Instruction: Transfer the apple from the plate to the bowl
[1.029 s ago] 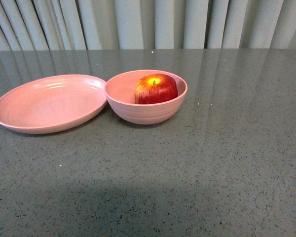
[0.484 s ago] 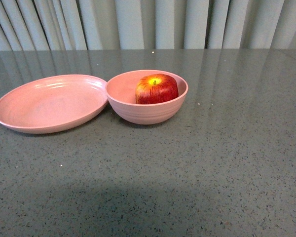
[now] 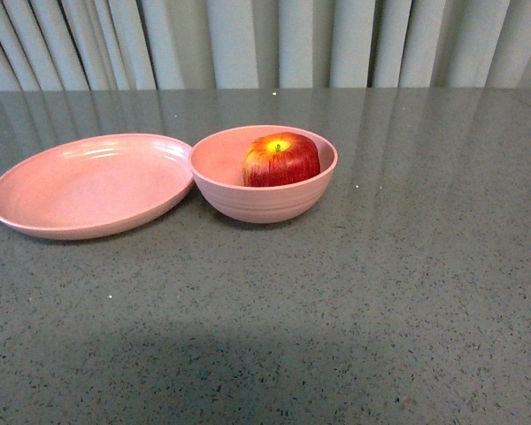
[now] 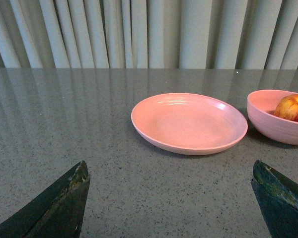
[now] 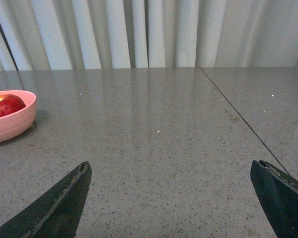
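The red apple (image 3: 281,159) with its yellow stem patch rests inside the deep pink bowl (image 3: 264,201), leaning toward the bowl's right side. The shallow pink plate (image 3: 88,184) lies just left of the bowl, its rim touching the bowl, and holds nothing. Neither arm shows in the front view. In the left wrist view my left gripper (image 4: 170,168) is open and well short of the plate (image 4: 188,124), with the bowl (image 4: 278,126) and apple (image 4: 293,107) off to one side. My right gripper (image 5: 170,168) is open over bare table, far from the bowl (image 5: 10,124) and apple (image 5: 6,105).
A grey speckled tabletop (image 3: 380,292) spreads around the dishes. Pale pleated curtains (image 3: 274,40) hang behind its far edge. A thin seam (image 5: 238,116) crosses the table in the right wrist view.
Plate, bowl and apple appear a few pixels further right in the front view than one second ago; my left gripper has opened.
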`<state>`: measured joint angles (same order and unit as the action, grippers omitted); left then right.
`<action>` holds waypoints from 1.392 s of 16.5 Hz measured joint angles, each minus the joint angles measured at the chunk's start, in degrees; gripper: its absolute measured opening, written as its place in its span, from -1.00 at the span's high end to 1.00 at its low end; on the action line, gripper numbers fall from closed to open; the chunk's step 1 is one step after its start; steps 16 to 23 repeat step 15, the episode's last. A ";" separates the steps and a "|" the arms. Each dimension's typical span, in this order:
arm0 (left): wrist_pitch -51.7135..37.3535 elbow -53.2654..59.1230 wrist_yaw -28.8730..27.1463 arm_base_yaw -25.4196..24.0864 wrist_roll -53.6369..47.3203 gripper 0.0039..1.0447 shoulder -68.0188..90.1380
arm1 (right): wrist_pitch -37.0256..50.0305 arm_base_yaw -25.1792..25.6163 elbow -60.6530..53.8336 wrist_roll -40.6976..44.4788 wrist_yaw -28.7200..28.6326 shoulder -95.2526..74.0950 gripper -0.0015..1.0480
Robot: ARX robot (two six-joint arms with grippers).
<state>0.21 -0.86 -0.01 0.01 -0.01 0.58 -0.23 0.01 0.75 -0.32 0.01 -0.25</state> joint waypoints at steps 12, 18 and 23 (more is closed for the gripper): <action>0.00 0.00 0.00 0.00 -0.02 -0.88 0.00 | 0.00 0.00 0.00 0.00 0.00 0.00 -0.87; 0.00 0.00 0.00 0.00 0.00 -0.88 0.00 | 0.00 0.00 0.00 0.00 0.00 0.00 -0.87; 0.00 0.00 0.00 0.00 0.00 -0.88 0.00 | 0.00 0.00 0.00 0.00 0.00 0.00 -0.87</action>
